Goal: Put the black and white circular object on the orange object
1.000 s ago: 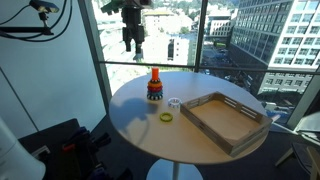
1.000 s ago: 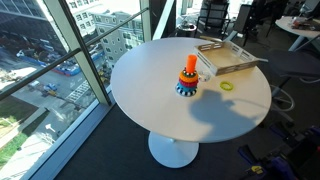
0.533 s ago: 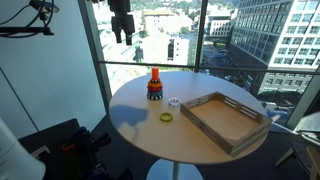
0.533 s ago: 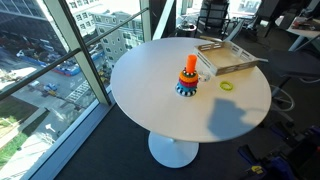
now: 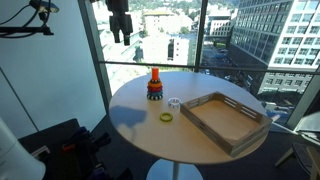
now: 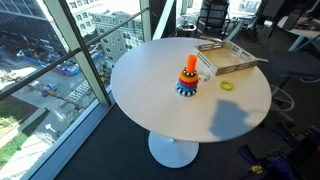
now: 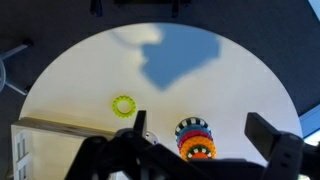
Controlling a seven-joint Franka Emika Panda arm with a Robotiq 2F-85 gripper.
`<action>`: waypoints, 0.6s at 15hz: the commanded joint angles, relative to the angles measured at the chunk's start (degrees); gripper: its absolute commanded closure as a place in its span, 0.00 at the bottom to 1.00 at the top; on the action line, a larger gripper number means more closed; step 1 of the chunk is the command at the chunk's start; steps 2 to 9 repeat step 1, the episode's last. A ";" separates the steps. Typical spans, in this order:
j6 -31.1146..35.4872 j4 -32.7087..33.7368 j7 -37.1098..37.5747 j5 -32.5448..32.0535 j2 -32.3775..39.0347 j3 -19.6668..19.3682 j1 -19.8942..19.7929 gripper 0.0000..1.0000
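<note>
1. Black ring [image 5: 155,92] looks seated low on the orange peg [image 5: 155,74], within the ring stack [image 6: 187,88]; too small to confirm.
2. Yellow-green ring [image 7: 123,104] and tray [image 5: 246,107] sit near it on the table [image 6: 150,70].
3. Gripper [image 5: 122,40] is high above the table, jaws spread wide and empty.

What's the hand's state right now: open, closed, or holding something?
Hand: open, holding nothing.
</note>
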 commanded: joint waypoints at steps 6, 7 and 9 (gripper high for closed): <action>-0.14 0.11 -0.35 0.38 -0.01 1.23 -1.35 0.00; -0.14 0.11 -0.35 0.38 -0.01 1.23 -1.35 0.00; -0.14 0.11 -0.35 0.38 -0.01 1.23 -1.35 0.00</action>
